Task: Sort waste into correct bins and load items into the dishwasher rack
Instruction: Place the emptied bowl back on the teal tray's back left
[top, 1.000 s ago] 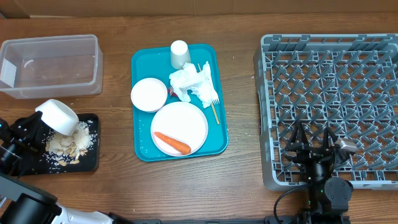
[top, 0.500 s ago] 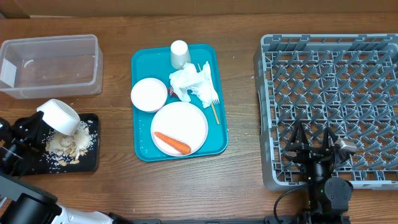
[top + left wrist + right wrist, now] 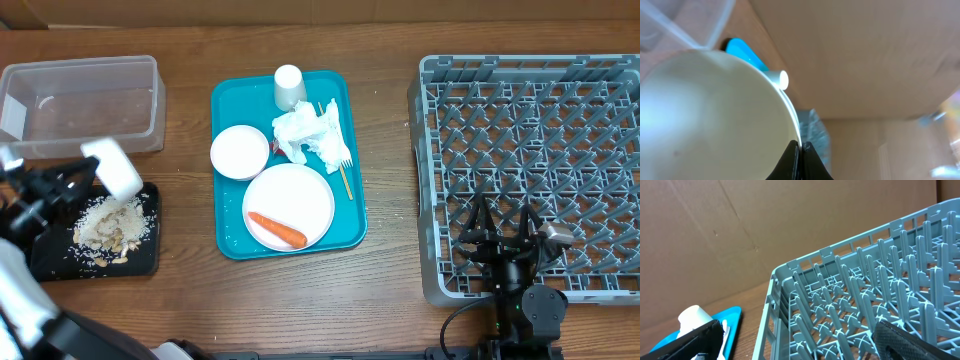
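From overhead, I saw my left pincer [image 3: 88,178] pinching a small white bowl [image 3: 117,168], tilted over the far edge of the black tray [image 3: 142,262], which held beige scraps [image 3: 108,222]. My right pincer [image 3: 503,228] stood spread above the near edge of the grey rack [image 3: 530,120]. At the left wrist, the fingers [image 3: 790,161] were pressed together on the bowl's rim. At the right wrist, rack pegs showed between wide-set fingers [image 3: 695,337].
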Robot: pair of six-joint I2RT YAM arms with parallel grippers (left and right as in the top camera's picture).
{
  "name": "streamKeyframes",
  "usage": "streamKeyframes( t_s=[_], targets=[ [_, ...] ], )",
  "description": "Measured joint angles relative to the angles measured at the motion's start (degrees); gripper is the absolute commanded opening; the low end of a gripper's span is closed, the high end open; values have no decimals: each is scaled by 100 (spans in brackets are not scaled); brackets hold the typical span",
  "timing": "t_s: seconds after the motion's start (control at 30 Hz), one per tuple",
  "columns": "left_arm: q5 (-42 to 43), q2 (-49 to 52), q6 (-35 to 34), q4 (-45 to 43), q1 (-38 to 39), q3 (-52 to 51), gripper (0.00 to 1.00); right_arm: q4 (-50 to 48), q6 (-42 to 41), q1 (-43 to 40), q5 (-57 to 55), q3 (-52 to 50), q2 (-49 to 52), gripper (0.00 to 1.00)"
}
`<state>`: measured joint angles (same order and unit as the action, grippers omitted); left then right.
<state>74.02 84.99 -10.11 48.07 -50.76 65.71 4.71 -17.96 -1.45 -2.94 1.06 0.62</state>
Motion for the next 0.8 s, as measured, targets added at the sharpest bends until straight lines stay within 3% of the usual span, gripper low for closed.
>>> streamKeyframes(
  t_s=[0.13,0.33,0.6,0.8],
  targets=[
    [-798,-678,-37,-188,1001,186,4,4,2,0,-2,0,0,100],
    [-2739,-883,-452,-1405,2894,221,4,4,-2,0,0,0,0,100],
    [-5751,-393,-619,-3169,5298,227,4,2,2,0,-2,0,0,100],
    [-7722,437,-466,-3915,6332,227,4,4,-4,-2,-2,0,0,100]
  ],
)
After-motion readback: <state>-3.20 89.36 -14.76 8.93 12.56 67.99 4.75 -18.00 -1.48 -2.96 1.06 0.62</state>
